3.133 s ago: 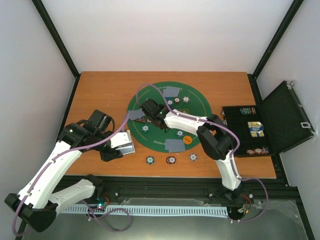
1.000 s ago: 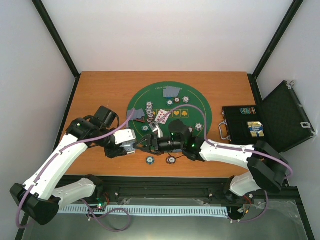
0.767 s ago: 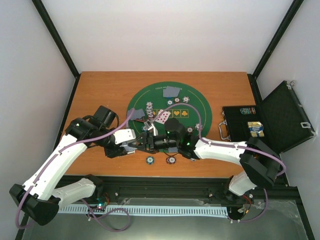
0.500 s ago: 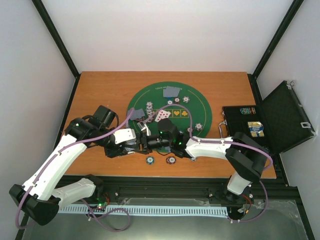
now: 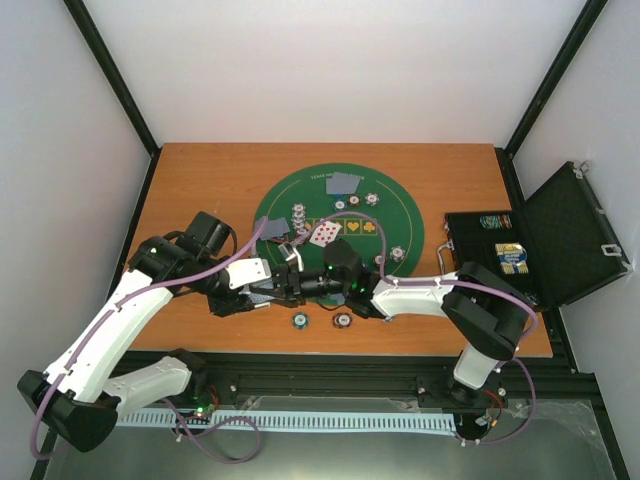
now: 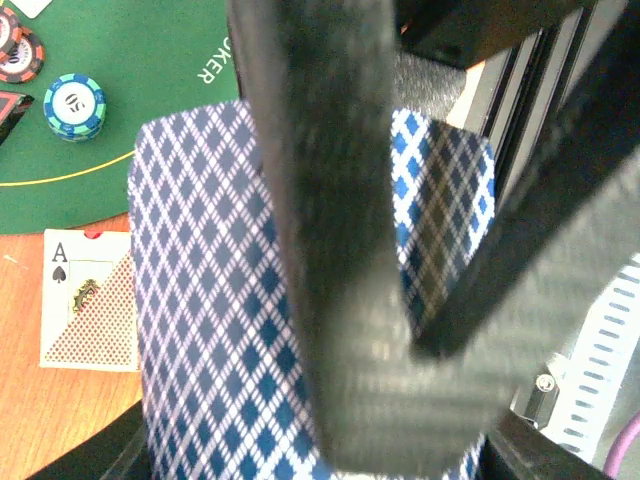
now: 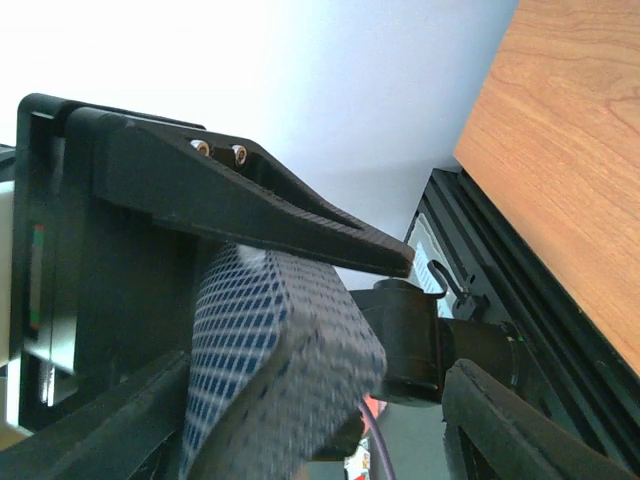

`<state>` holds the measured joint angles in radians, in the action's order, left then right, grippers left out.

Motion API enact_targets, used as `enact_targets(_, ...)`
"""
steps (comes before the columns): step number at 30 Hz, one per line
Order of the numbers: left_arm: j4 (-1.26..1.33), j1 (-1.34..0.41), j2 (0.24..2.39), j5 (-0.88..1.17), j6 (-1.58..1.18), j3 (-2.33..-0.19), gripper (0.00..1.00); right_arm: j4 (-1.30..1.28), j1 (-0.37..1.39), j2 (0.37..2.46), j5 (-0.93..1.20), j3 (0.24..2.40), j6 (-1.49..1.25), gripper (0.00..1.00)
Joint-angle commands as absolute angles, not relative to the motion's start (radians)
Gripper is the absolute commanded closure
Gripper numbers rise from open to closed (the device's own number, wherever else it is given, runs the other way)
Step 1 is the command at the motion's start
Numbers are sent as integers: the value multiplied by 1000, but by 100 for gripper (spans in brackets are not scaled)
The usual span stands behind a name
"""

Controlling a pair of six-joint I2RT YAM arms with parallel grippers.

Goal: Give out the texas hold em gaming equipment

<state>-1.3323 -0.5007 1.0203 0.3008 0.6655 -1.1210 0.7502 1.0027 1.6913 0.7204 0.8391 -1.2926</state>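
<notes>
Nearest, on the tabletop (image 5: 200, 180) by its front edge, a teal chip (image 5: 299, 320) and a brown chip (image 5: 342, 320) sat just off the green mat (image 5: 400, 215). Just behind them was the handoff. The left gripper (image 5: 250, 290) had its fingers (image 6: 320, 250) clamped on the deck of blue-diamond-backed cards (image 6: 210, 330), held above the wood at the mat's near-left rim. The right gripper (image 5: 284, 283) reached across to it, its fingers (image 7: 520, 420) spread wide with the deck's end between them and nothing pinched as far as I could tell. An ace of spades (image 6: 78, 290) lay face up on the wood below the deck, beside the mat edge. My read: the step was pulling the next card off the deck. To do that well, the right fingers should close on the top card only, at a free corner clear of the left fingers. Then slide it off along the card plane, not yank it outward, with the left squeeze firm so the pack doesn't fan or drop. Risks: a double pick, or bumping the left fingers. Further out on the mat were a chip stack (image 5: 298, 214), a face-up red card (image 5: 322, 234) and face-down cards (image 5: 272, 228). At the far rim lay a face-down pair (image 5: 344, 182). The black case (image 5: 520, 255) sat open, well apart on the right.
</notes>
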Motion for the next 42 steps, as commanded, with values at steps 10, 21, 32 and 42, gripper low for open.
enact_targets(10, -1351, -504, 1002, 347, 671, -1186, 80, 586, 953, 1613, 669, 748, -1227, 50)
enact_targets(21, -1346, -504, 999, 336, 677, -1172, 80, 530, 935, 1500, 631, 724, -1218, 75)
enact_targets(32, -1337, -504, 999, 304, 679, -1140, 80, 364, 839, 1364, 628, 726, -1153, 97)
enact_targets(42, -1333, -503, 1000, 267, 663, -1122, 80, -613, 685, 1532, 212, 1266, -424, 97)
